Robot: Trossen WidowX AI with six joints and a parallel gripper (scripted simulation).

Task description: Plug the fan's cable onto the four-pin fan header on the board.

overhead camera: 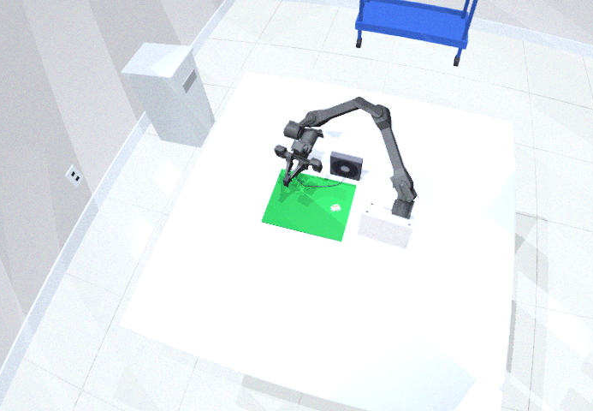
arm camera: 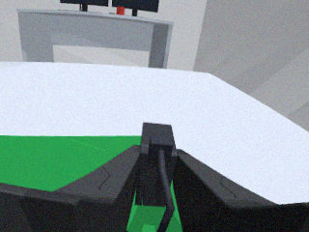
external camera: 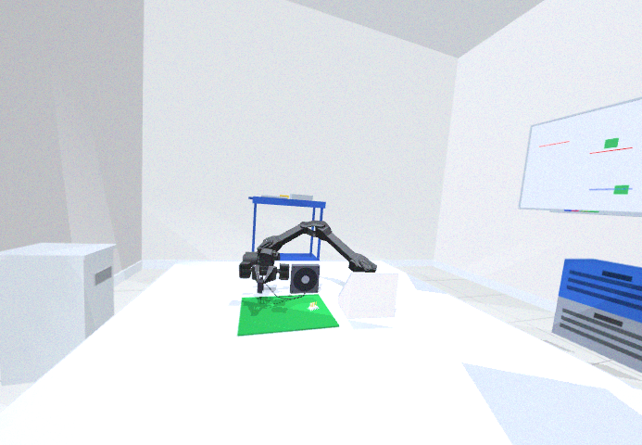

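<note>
My gripper [overhead camera: 287, 180] [external camera: 259, 287] [arm camera: 156, 155] is shut on the black plug [arm camera: 157, 132], raised over the back left part of the green board [overhead camera: 301, 223] [external camera: 279, 324] [arm camera: 48, 159]. In the wrist view the plug sits between the fingertips, and the dark cable [overhead camera: 318, 186] [external camera: 288, 298] [arm camera: 165, 184] runs from it towards the camera. The cable leads to the black fan [overhead camera: 346, 166] [external camera: 305, 278] standing behind the board. The small white header [overhead camera: 335, 207] [external camera: 313, 306] is on the board's right part, away from the plug. Its pins are too small to make out in full.
A white block [overhead camera: 384, 229] [external camera: 371, 296] stands right of the board, by the arm's base. A grey cabinet [overhead camera: 175, 101] [external camera: 54, 309] stands on the left. A blue cart [overhead camera: 413, 24] [external camera: 289, 201] is at the back.
</note>
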